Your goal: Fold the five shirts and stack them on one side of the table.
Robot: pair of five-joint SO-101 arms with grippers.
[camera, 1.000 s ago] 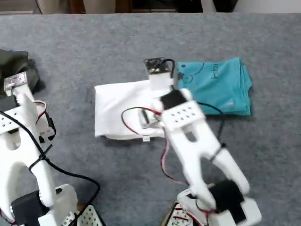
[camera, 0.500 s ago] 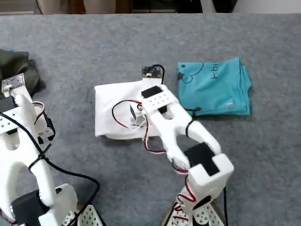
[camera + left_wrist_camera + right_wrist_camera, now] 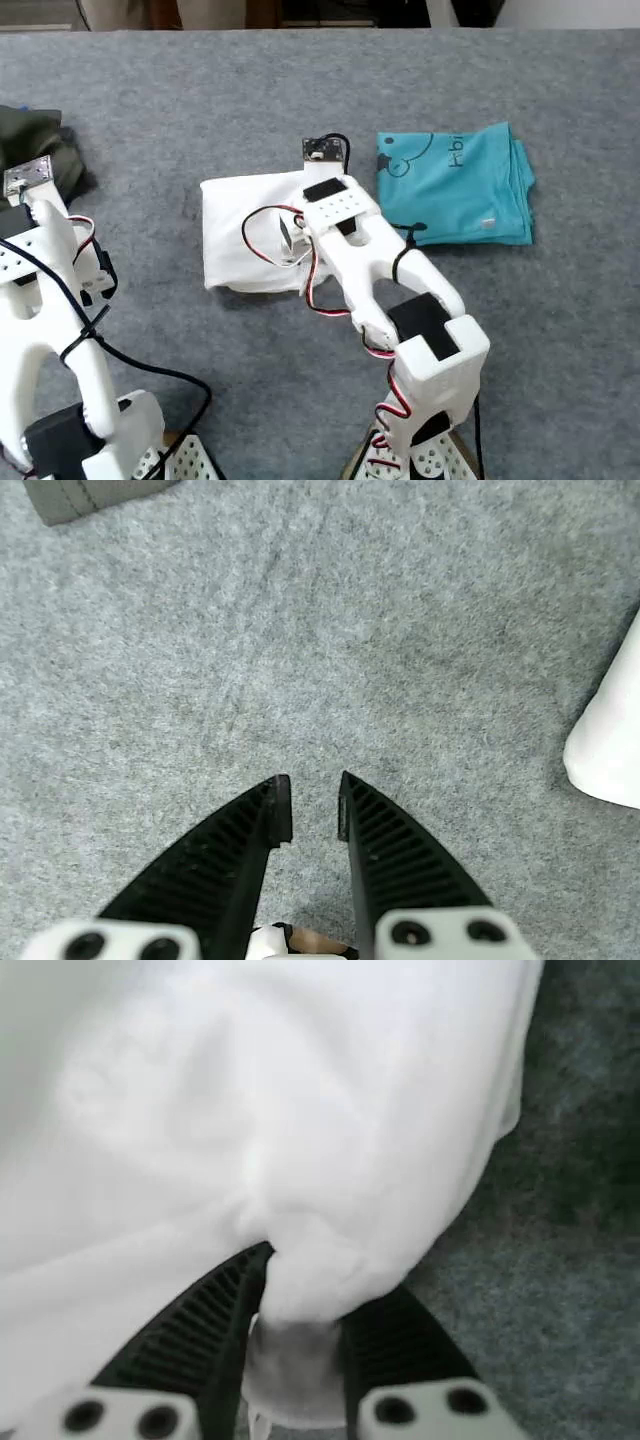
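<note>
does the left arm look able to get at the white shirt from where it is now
Probably yes: bare table lies between the left gripper and the white shirt, and the right gripper grips only its far side.

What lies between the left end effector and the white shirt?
Bare grey table cover, seen in the left wrist view, separates the left end effector from the white shirt.

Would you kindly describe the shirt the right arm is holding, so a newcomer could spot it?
On the grey table, look to the middle, just left of the folded teal shirt. There lies the white shirt, roughly folded, the right hand pinching its edge. It alone is white, between the teal one and a dark garment at the left edge.
</note>
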